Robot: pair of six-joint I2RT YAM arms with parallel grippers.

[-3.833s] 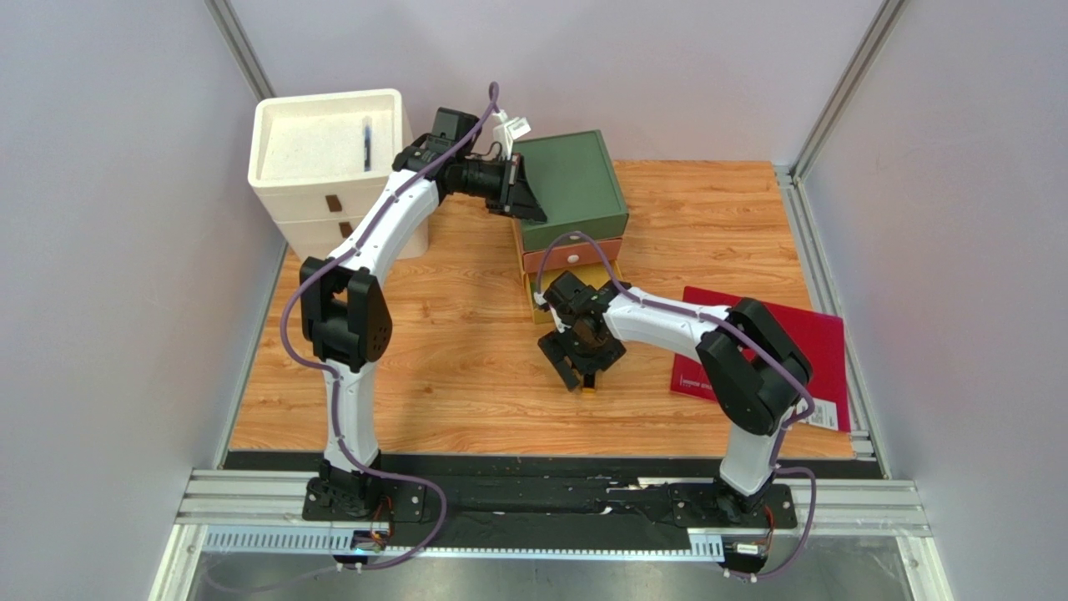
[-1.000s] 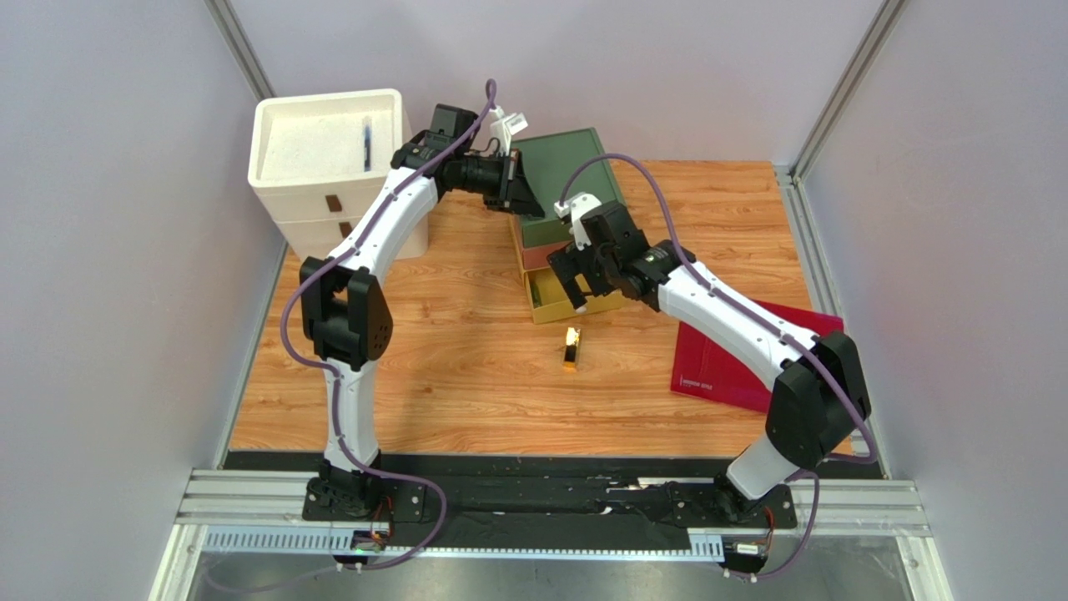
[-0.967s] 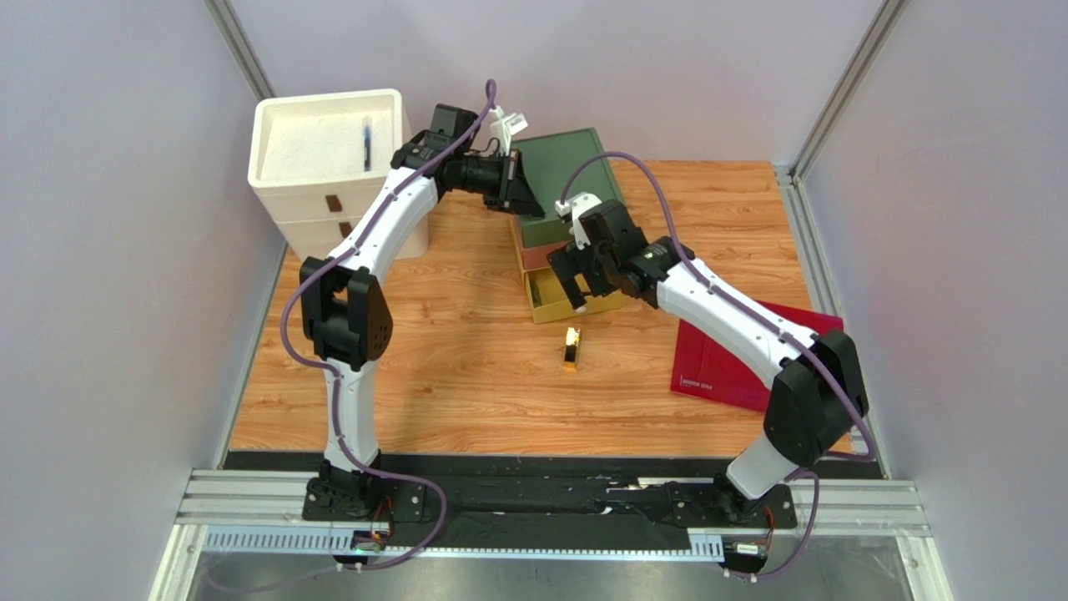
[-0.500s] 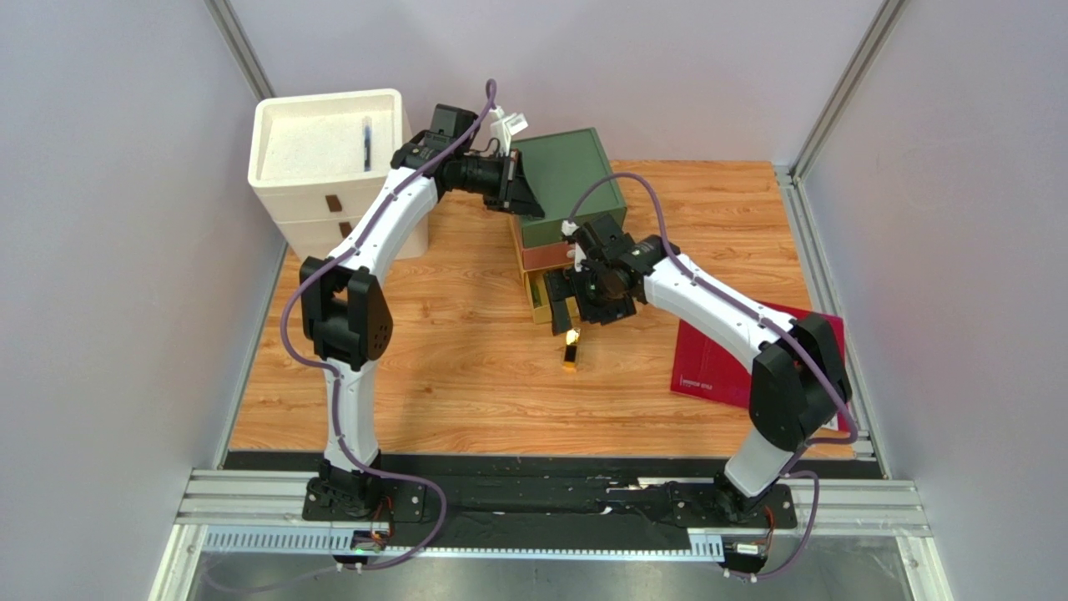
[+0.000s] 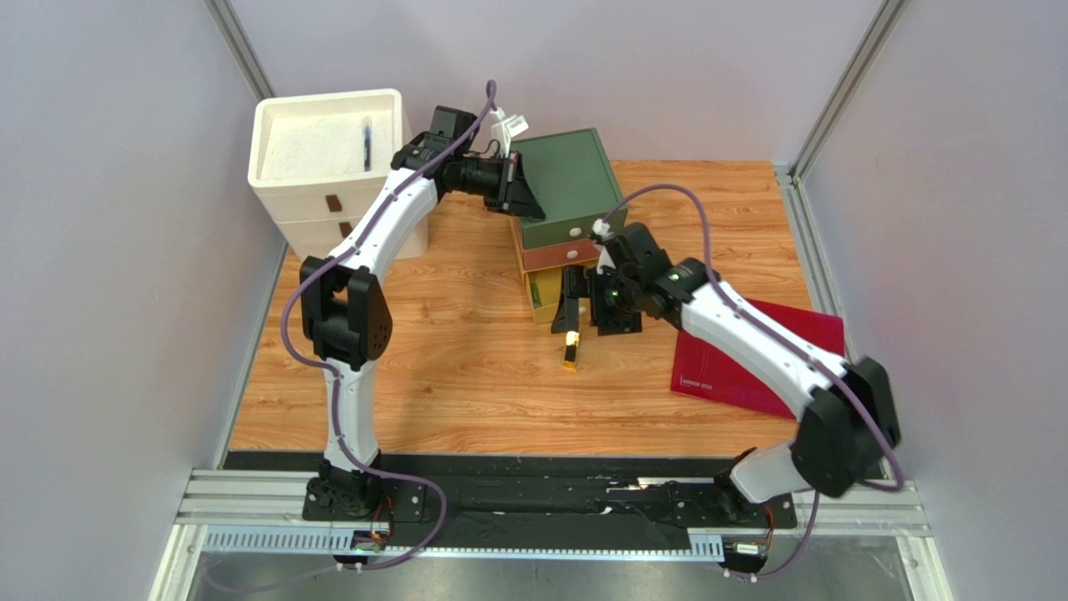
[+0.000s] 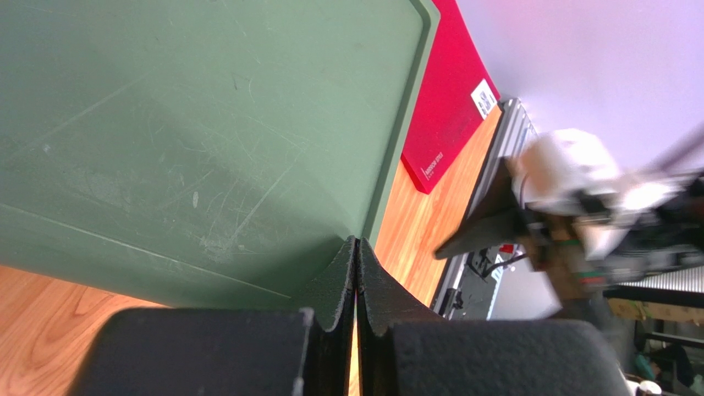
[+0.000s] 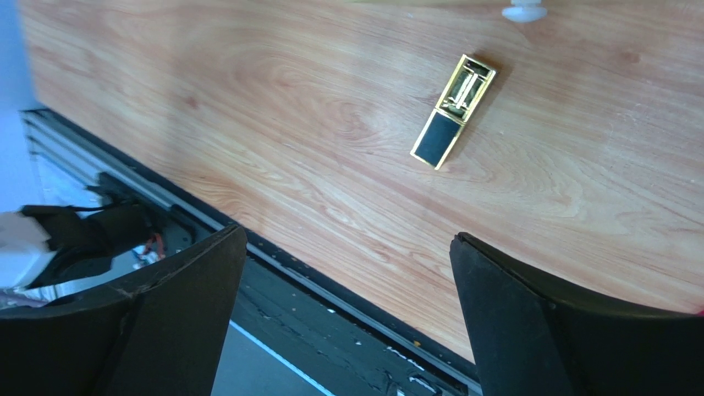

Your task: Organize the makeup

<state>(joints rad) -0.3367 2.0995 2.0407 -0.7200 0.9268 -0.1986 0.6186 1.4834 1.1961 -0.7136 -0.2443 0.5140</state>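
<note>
The black-and-gold rectangular case [image 5: 572,352] lies flat on the table [image 5: 439,376], just in front of the green drawer box [image 5: 570,182]. The right fingers [image 7: 512,313] hang spread wide and empty near the case. The left fingers [image 6: 335,285] are clenched together on nothing at the box's top edge.

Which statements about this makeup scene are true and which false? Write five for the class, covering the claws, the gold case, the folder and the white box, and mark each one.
1. The right claw is open. True.
2. The black-and-gold case is gripped in the right claw. False: it lies free on the wooden table.
3. The left claw is shut. True.
4. The red folder lies on top of the green drawer unit. False: it lies flat on the table beside the unit.
5. The white box stands at the far left corner. True.
</note>
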